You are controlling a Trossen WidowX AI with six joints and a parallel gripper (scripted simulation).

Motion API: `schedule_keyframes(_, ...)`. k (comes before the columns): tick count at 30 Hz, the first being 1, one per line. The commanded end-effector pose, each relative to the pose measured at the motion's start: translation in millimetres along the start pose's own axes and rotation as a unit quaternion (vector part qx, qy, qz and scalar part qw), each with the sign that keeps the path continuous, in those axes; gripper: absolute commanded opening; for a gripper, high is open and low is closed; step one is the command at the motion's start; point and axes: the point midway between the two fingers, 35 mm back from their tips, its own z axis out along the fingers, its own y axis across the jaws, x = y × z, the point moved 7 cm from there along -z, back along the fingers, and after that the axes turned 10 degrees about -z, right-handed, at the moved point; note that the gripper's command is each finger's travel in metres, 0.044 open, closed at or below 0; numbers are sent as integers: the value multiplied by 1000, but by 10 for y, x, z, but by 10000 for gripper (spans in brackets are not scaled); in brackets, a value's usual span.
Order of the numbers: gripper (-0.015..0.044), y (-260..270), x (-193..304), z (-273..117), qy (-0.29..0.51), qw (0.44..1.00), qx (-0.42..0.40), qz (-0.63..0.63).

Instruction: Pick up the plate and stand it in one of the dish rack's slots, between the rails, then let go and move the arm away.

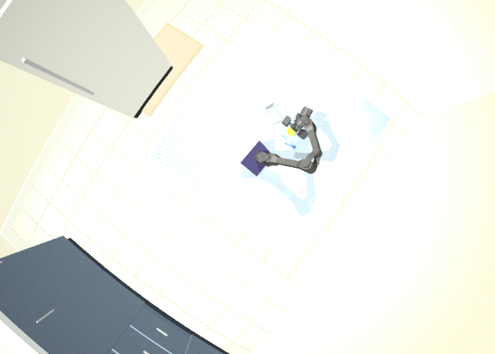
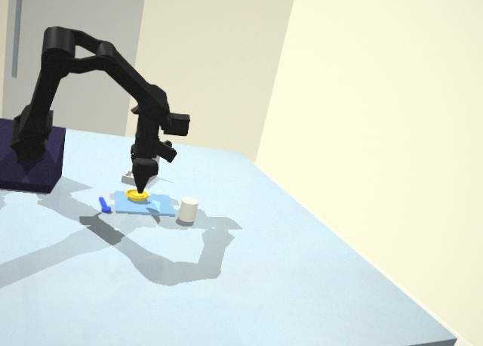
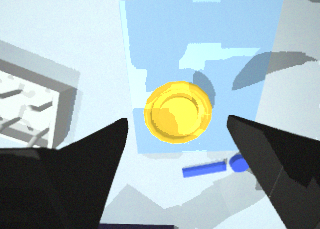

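A: While the gripper (image 3: 177, 134) hangs over it, fingers spread wide and holding nothing, where's the yellow plate (image 3: 178, 112)?
B: Flat on the light blue mat (image 3: 160, 49), ungrabbed. Whole task left: pick, slot, release, retreat
A: Shapes?
B: Small round glossy plate, raised rim; grey dish rack (image 3: 30, 106) with thin rails beside the mat

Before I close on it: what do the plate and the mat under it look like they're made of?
Plate: glossy yellow, hard-looking, maybe glazed ceramic or plastic; a raised rim catches light. Mat: flat, thin, matte light blue, probably fabric or soft plastic. Neither can be told for sure.
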Motion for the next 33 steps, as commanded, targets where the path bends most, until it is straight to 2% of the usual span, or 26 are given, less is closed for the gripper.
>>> schedule_keyframes(1,400,6,18,76,4,1000,2,-4)
schedule_keyframes(17,400,-16,31,301,4,1000,3,-4)
schedule_keyframes(19,354,-16,31,301,4,1000,3,-4)
schedule_keyframes(25,354,-16,31,301,4,1000,3,-4)
schedule_keyframes(33,301,-16,31,301,4,1000,3,-4)
